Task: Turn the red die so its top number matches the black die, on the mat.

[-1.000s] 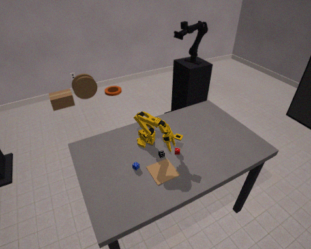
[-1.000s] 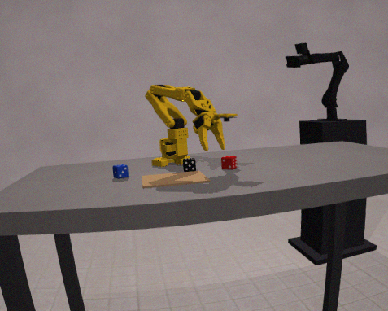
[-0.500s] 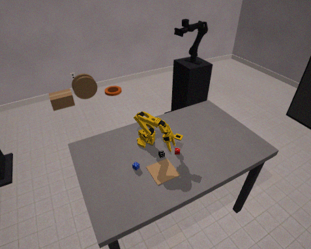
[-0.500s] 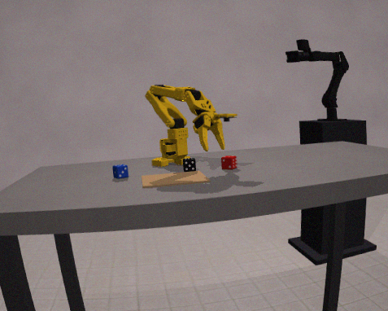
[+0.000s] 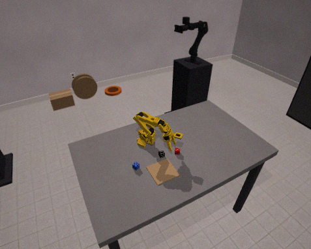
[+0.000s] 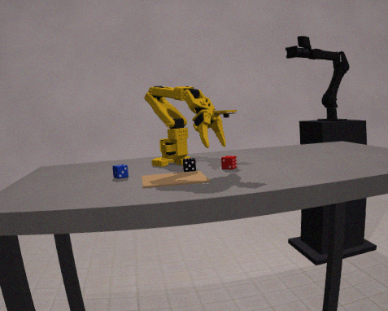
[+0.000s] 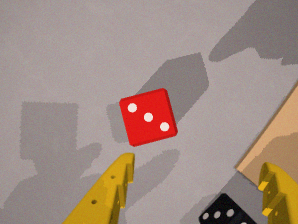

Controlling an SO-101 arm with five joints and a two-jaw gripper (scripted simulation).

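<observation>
Blue die [image 5: 135, 165] is sitting on the grey table [image 5: 218, 130] at nine o'clock of the tan mat [image 5: 162, 171]. The black die [image 5: 161, 154] is resting just off the mat's twelve o'clock edge. The red die [image 5: 177, 150] is lying on bare table at one o'clock of the mat, showing three on top. The yellow gripper [image 6: 215, 140] is hovering above the dice, jaws apart and holding nothing, the red die sitting at twelve o'clock beyond them in the wrist view.
</observation>
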